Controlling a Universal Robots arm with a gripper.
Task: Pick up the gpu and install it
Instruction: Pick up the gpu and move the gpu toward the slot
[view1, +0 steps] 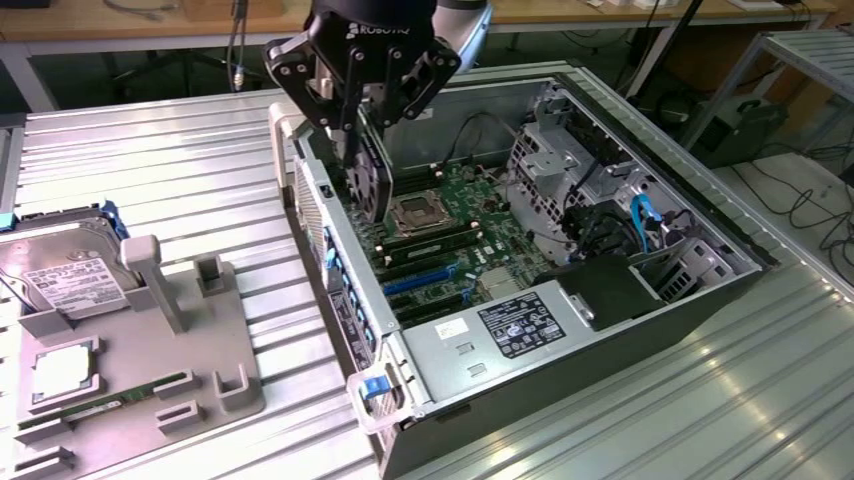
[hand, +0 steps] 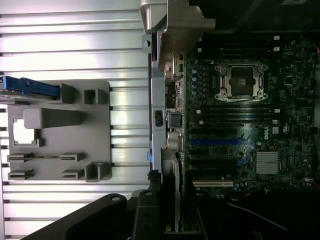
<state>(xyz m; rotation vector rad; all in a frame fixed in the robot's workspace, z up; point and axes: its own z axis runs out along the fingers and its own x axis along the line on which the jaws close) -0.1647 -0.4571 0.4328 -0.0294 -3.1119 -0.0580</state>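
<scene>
Gripper is holding the gpu on edge over the open computer case.

The gripper (view1: 360, 100) is pinching the top edge of the gpu (view1: 371, 175), so the card is hanging straight beneath the fingers with its long axis lying level over the computer case (view1: 587, 390). It is hovering just inside the case's rear wall, the side facing the grey parts holder (view1: 160, 350), and is sitting above the motherboard (view1: 467, 225) without touching it, as far as I can tell. The blue expansion slots (view1: 427, 280) are lying lower on that board, further along the rear wall toward the case's power supply end, so I judge the card is not yet lined up over them. In the wrist view the card is showing edge-on beside that same wall.
</scene>
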